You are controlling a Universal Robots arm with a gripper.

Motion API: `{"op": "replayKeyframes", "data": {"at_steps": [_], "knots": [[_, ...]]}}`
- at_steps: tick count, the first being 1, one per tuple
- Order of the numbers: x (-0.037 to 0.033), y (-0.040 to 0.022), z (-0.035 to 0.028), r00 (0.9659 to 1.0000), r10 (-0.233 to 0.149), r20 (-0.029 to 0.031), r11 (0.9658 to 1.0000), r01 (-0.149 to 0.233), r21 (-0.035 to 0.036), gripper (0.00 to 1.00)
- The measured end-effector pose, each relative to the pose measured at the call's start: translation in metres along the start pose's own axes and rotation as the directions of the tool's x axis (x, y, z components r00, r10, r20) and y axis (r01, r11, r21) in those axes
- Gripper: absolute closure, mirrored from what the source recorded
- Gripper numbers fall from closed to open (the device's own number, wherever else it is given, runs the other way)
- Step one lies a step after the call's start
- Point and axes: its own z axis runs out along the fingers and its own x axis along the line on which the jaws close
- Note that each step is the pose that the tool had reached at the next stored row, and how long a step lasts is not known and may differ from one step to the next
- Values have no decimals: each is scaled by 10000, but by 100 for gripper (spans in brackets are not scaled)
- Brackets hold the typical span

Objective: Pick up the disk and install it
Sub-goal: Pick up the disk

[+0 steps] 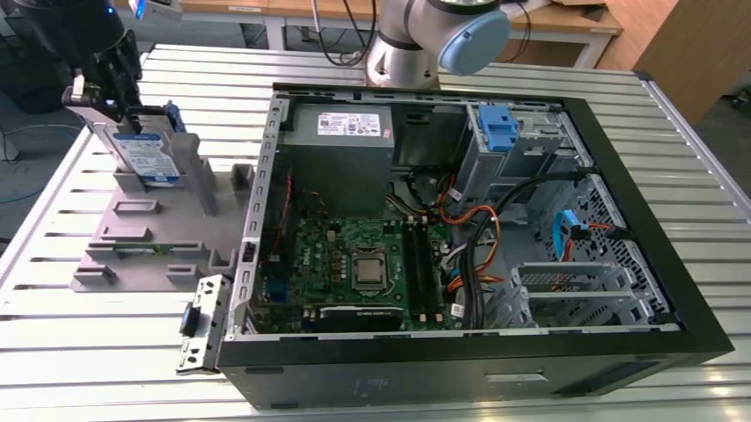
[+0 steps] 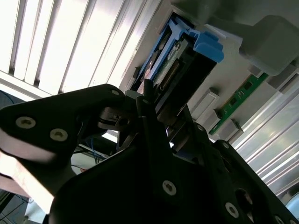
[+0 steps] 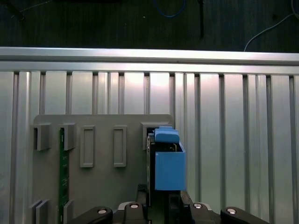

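Silver disk [image 1: 148,156] stands upright at the grey holder [image 1: 153,237] beside the computer case [image 1: 411,369]. My fingers [image 2: 152,126] grip it; it is not installed in the case yet.

It was a robotics lab or workshop: a slatted aluminium desk [image 1: 105,369] carried an opened computer case [image 1: 446,356], with wooden benches [image 1: 575,22] beyond.
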Motion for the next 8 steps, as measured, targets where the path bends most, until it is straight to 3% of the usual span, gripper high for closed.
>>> {"op": "replayKeyframes", "data": {"at_steps": [2,3,8], "knots": [[0,0,0,10000,0,1,10000,0,1,64],[0,0,0,10000,0,1,10000,0,0,58],[0,0,0,10000,0,0,10000,0,0,58]]}}
